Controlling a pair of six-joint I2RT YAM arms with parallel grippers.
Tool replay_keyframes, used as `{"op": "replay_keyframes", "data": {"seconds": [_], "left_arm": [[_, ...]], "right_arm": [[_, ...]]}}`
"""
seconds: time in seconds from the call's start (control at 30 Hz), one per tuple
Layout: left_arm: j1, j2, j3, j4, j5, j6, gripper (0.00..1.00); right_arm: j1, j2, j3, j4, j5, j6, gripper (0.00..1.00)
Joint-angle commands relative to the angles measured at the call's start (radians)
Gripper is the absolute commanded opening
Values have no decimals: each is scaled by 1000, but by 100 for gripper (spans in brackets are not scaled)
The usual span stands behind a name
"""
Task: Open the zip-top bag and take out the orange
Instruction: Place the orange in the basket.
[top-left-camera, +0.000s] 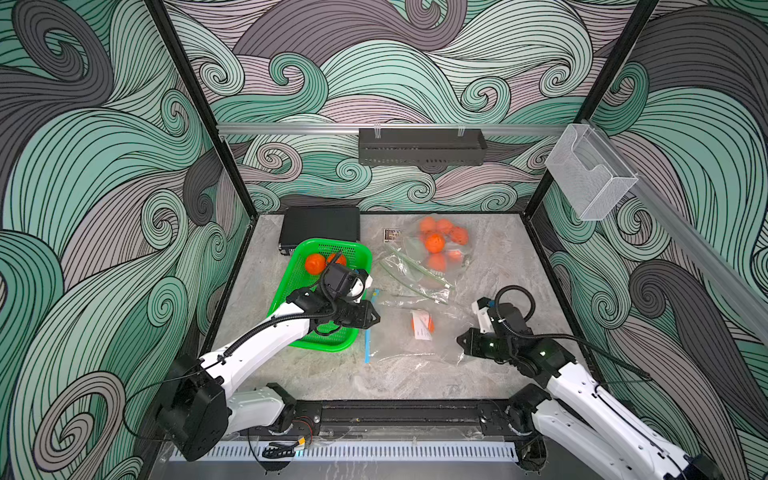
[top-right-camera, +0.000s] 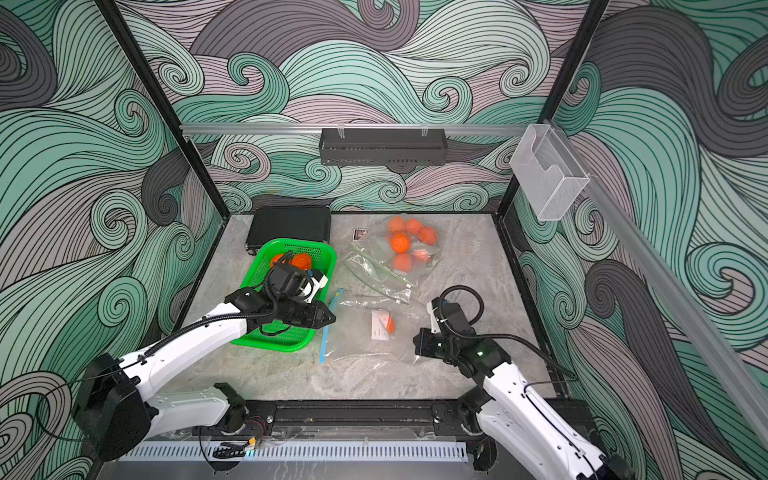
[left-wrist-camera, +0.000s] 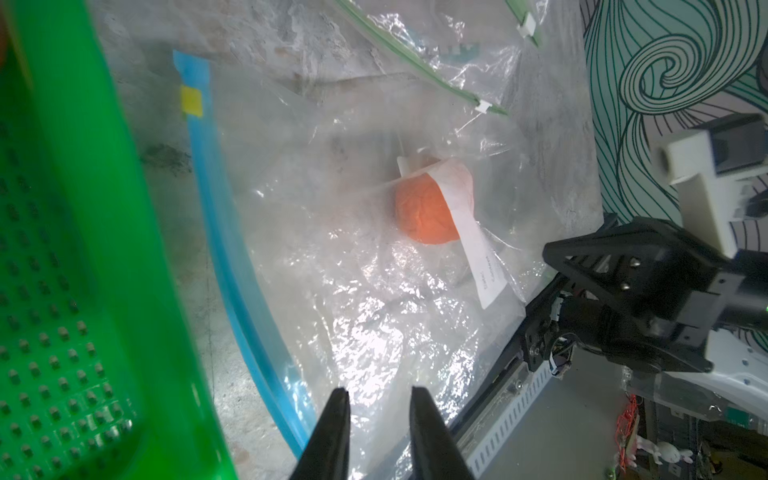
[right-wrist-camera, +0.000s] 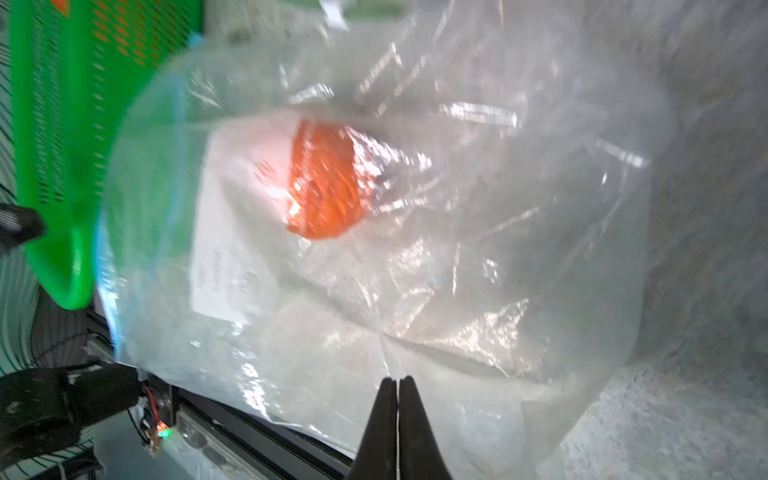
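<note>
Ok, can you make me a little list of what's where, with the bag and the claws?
bag: zip-top bag on the table, blue zip strip beside the green basket
orange: orange inside the bag, partly behind a white label
left claw: left claw slightly open, by the zip strip
right claw: right claw shut above the bag's end opposite the zip
basket: two oranges inside

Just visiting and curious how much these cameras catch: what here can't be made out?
Print on the paper slip in the zip-top bag: blurred in wrist views, too small in top views.
Whether the blue zip strip is sealed: too fine in every view.
One orange in the green basket: partly behind the left wrist camera in a top view.
Whether the shut right gripper pinches film: blurred in the right wrist view.
</note>
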Motion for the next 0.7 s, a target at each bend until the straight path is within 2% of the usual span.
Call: {"op": "replay_keyframes", "data": {"seconds": [0.0,0.13,0.3,0.43,0.57,0.67], "left_arm": [[-21,33,1,6,23,-2,27],[-40,56,10,-23,-17,5,26],[-42,-13,6,-29,-52,2,29],[-41,-30,17,-56,-66,10,31],[-42,-14,5,-53,-37,3,32],[-45,-17,-14,-26,20,6,31]], "right_arm": [[30,58,-13,24,43,55,8],[36,148,10,105,89,27,8],[35,254,26,188,222,-3,8],[-40,388,90,117,320,-38,8],[-196,397,88,134,313,-56,8],[-242,337,103,185,218,-122,9]]}}
